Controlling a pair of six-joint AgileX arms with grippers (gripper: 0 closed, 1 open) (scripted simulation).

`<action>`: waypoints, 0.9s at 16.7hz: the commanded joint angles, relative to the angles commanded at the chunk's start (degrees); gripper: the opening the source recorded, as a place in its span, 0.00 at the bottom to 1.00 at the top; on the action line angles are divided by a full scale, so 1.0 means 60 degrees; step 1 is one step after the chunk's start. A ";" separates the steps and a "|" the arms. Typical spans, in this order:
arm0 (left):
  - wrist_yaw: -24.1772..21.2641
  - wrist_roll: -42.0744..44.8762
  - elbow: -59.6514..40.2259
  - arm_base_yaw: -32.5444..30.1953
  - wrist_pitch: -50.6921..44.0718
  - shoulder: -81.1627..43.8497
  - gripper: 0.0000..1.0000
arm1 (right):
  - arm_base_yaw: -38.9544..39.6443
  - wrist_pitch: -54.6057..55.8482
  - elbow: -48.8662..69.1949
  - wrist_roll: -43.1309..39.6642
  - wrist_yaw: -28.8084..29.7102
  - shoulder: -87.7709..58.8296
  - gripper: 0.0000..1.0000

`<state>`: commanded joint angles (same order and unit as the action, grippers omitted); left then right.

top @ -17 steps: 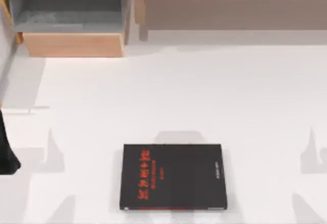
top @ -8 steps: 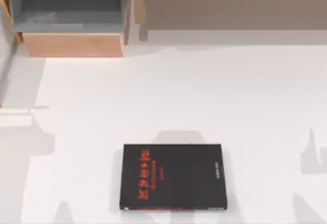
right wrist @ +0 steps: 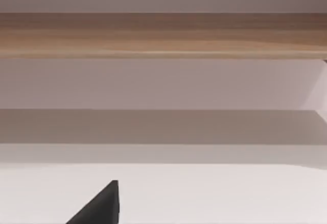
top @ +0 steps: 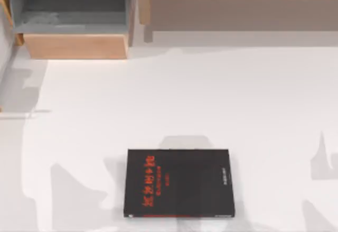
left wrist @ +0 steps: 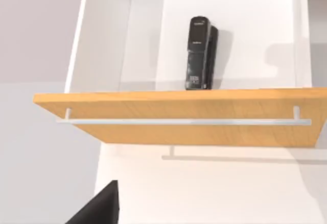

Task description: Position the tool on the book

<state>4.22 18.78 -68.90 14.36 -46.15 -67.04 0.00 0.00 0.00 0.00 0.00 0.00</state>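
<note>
Overhead, the book (top: 178, 183) lies flat on the white table (top: 211, 100); neither end effector's state can be told.

I see even, bright light on the white table (top: 211, 94); soft grey shadows lie left of the book (top: 178, 183) and beside the tool (left wrist: 198, 53). No glare.

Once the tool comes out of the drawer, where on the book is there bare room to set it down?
The book's whole cover is bare, broadest between the red lettering and the white text line. Bare table surrounds it. The tool lies alone in the open drawer.
</note>
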 joint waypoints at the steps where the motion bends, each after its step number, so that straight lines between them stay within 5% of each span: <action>1: -0.0026 0.0188 -0.1142 0.0129 -0.0675 -0.1169 1.00 | 0.0000 0.0000 0.0000 0.0000 0.0000 0.0000 1.00; 9: -0.0511 0.1071 -0.9717 0.0826 -0.5143 -0.9910 1.00 | 0.0000 0.0000 0.0000 0.0000 0.0000 0.0000 1.00; 15: -0.1016 0.0950 -1.3847 0.0839 -0.6660 -1.3881 1.00 | 0.0000 0.0000 0.0000 0.0000 0.0000 0.0000 1.00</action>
<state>-1.88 24.48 -151.98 19.40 -86.11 -150.33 0.00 0.00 0.00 0.00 0.00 0.00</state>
